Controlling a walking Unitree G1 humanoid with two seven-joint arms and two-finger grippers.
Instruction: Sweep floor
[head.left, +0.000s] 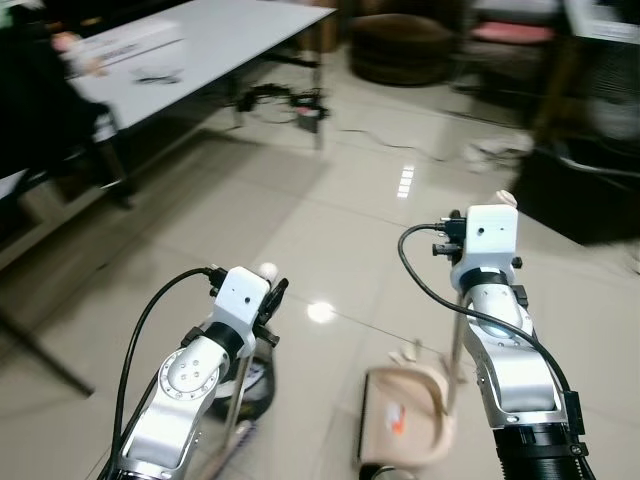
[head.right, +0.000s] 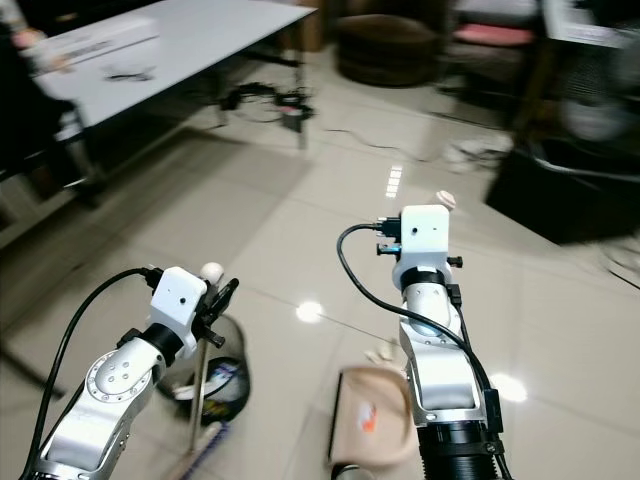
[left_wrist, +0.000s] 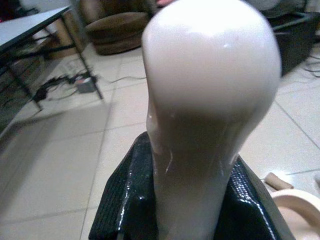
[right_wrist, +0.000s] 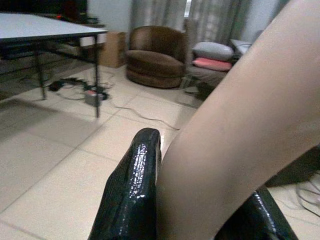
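My left gripper (left_wrist: 190, 200) is shut on the white knobbed top of the broom handle (left_wrist: 210, 85), low on my left. The handle's metal pole (head.right: 198, 395) runs down to the dark broom head (head.right: 225, 385) on the tiled floor. Further right, my right gripper (right_wrist: 200, 170) is shut on the beige top of the dustpan handle (right_wrist: 240, 115). From there its pole (head.left: 456, 350) drops to the beige dustpan (head.left: 405, 415), which rests on the floor between my two arms. The right wrist housing hides that gripper's fingers in the head views.
A white table (head.left: 200, 40) stands at the far left with a blurred person (head.left: 40, 100) beside it. Cables (head.left: 285, 100) lie under its far end. A brown armchair (head.left: 400, 45) sits ahead, a black box (head.left: 580, 190) at right, and pale litter (head.left: 495, 152) on the tiles.
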